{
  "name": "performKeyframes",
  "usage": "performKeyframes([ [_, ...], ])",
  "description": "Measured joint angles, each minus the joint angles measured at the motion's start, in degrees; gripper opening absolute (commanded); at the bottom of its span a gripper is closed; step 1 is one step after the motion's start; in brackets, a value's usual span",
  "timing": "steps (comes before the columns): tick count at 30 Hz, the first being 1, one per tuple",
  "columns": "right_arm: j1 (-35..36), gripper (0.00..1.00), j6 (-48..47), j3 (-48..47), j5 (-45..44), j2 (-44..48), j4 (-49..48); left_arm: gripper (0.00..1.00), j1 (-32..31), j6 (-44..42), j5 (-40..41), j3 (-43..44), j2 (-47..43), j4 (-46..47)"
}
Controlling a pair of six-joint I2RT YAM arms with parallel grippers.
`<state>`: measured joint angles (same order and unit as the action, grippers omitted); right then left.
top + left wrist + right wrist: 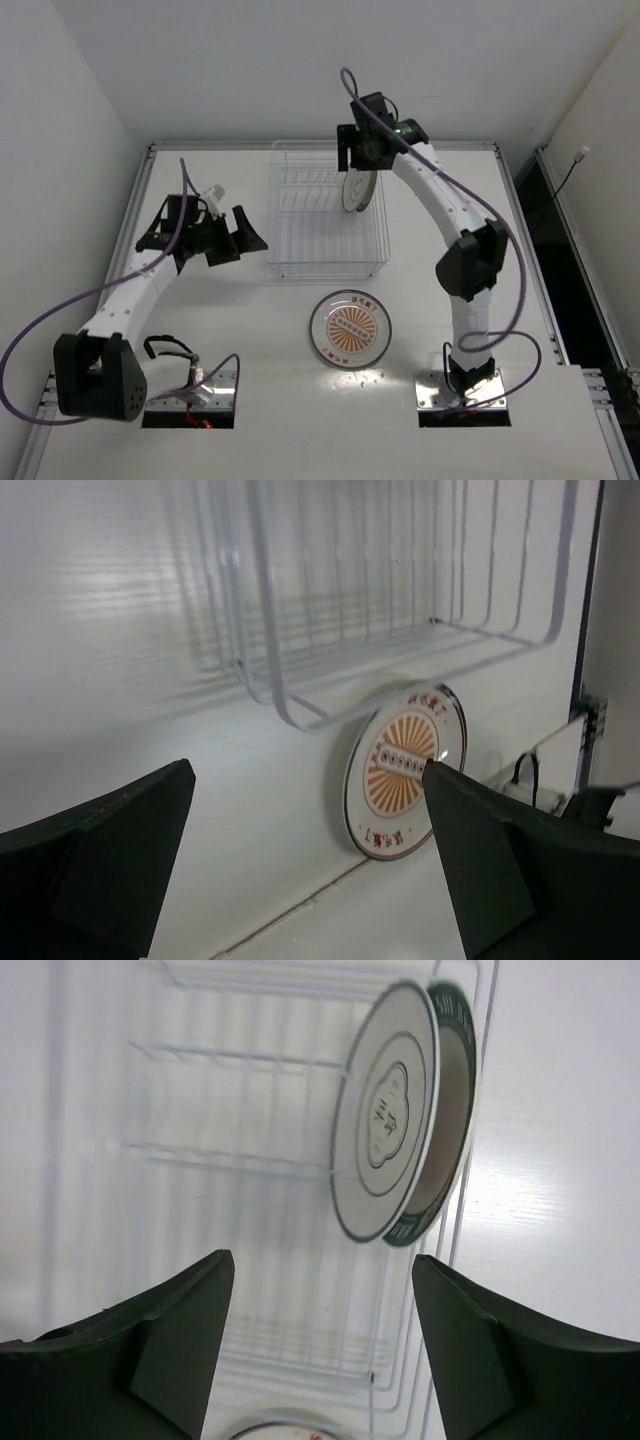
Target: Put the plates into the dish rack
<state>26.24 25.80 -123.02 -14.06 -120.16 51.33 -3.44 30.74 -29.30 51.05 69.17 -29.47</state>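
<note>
The clear dish rack (300, 262) stands at the table's far middle. A white plate (358, 190) stands on edge in its right side. In the right wrist view its white underside (385, 1155) shows, with a dark-patterned rim (458, 1070) of a second dish close behind it. The orange sunburst plate (349, 328) lies flat on the table just in front of the rack. My right gripper (358, 165) is open and empty above the standing plate (322, 1270). My left gripper (238, 240) is open and empty, left of the rack. It faces the sunburst plate (405, 770) and the rack (275, 685).
White walls enclose the table on the left, back and right. A raised metal edge (520, 220) runs along the table's right side, with a dark gap beyond. Purple cables (30, 340) loop off both arms. The arm bases sit in cutouts (190, 400) at the near edge.
</note>
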Motion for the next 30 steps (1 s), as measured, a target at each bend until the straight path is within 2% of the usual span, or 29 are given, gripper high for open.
performKeyframes([
  [5, -0.02, 0.74, 0.35, 1.64, 4.48, 15.78, 0.15, 1.0, -7.28, 2.6, -5.53, -14.84, -9.99, 13.31],
  [9, -0.26, 0.75, 0.31, 8.66, 6.25, 31.17, -0.31, 1.0, -15.67, 5.14, -7.37, -24.74, -10.86, 20.02],
  [12, -0.98, 0.75, 0.22, 17.0, 6.99, 41.79, -1.01, 1.0, -21.46, 5.51, -6.36, -27.21, -10.05, 22.14],
  [15, -1.66, 0.75, 0.15, 23.63, 7.04, 48.26, -0.79, 1.0, -26.51, 5.53, -4.83, -27.63, -8.04, 25.14],
  [21, -2.19, 0.75, 0.17, 28.52, 7.87, 50.05, -0.11, 1.0, -30.82, 4.46, -2.05, -25.88, 4.2, 27.76],
  [26, -2.23, 0.75, 0.17, 28.61, 8.59, 49.77, -0.11, 1.0, -32.33, 2.93, -2.45, -19.85, 13.05, 29.27],
  [29, -2.6, 0.75, 0.17, 28.61, 8.79, 49.77, -0.13, 0.92, -33.75, 2.69, -3.61, -16.41, 17.27, 29.29],
  [30, -2.71, 0.75, 0.17, 28.61, 8.81, 49.77, -0.13, 0.84, -34.18, 2.64, -4.15, -15.23, 18.69, 29.4],
])
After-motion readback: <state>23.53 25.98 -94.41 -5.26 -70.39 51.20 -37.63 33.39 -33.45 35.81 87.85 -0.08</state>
